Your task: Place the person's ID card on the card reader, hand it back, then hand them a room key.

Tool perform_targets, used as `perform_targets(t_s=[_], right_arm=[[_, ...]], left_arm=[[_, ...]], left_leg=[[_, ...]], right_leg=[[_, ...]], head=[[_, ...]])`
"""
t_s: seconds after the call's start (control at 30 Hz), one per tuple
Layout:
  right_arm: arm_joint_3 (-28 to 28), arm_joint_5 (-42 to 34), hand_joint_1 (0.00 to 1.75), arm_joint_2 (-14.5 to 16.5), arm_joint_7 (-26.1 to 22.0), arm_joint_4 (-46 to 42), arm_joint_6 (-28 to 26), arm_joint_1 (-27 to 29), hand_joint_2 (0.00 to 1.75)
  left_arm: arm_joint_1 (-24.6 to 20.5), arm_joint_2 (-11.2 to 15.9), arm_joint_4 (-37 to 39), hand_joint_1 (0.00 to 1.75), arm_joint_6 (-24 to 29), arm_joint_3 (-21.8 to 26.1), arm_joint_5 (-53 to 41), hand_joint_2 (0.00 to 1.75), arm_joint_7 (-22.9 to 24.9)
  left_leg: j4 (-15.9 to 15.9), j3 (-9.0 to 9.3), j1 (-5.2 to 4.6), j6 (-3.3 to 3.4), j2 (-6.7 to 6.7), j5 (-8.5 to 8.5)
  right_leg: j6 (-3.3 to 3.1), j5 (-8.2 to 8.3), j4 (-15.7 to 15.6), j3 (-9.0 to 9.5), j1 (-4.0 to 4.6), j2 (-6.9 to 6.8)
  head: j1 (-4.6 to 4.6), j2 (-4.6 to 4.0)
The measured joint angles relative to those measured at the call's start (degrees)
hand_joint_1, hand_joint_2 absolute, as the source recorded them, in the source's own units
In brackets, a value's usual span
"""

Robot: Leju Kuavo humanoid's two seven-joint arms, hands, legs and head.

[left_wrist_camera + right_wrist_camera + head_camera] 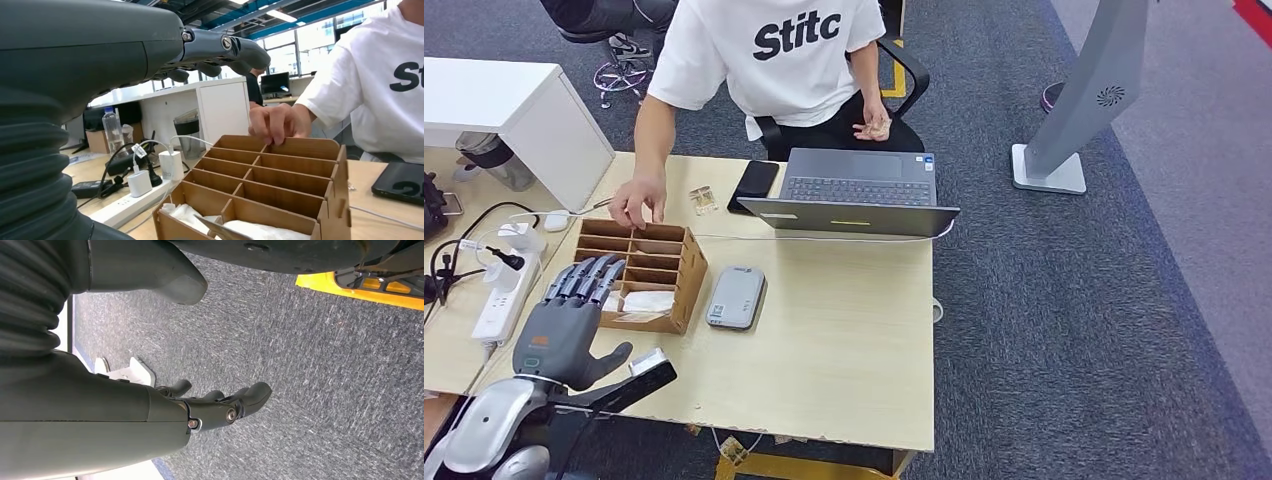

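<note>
One card reader (735, 297) is seen beside one wooden organizer (686, 262). Left hand (564, 315) is held spread, holding nothing; right hand (220, 405) likewise, its palm hidden.

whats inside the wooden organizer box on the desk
The wooden organizer box has several slots that look empty; the slot nearest the robot holds something white. The left hand covers part of it, and a person's hand rests at its far edge.

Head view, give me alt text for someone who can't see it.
The robot's left hand hovers open over a wooden divided box on a desk, while a seated person's hand touches the box's far edge. A grey card reader lies beside the box, a laptop behind.
</note>
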Motion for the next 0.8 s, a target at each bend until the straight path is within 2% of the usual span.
perform_targets(t_s=[0.7,0.77,0.8], right_arm=[[0.0,1.04,0.0,0.0,0.55,0.0,0.92,-0.18,1.75],[0.0,1.07,0.0,0.0,0.64,0.0,1.01,-0.2,1.75],[0.0,1.07,0.0,0.0,0.66,0.0,1.06,-0.2,1.75]], left_arm=[[-7.31,-2.81,12.18,0.0,-0.16,-0.69,-2.24,1.75,0.92],[-7.75,-3.05,12.98,0.05,-0.21,-0.77,-2.38,1.75,0.92],[-7.95,-3.14,13.34,0.17,-0.3,-0.81,-2.43,1.75,0.92]], left_leg=[[0.0,0.01,0.0,0.0,0.01,0.0],[0.0,0.01,0.0,0.0,0.01,0.0],[0.0,0.01,0.0,0.0,0.01,0.0]], right_leg=[[0.0,0.0,0.0,-0.01,0.0,0.01],[0.0,0.0,0.0,-0.02,0.0,0.01],[0.0,0.0,0.0,-0.02,0.0,0.02]], head=[[0.0,0.0],[0.0,0.0],[0.0,0.01]])
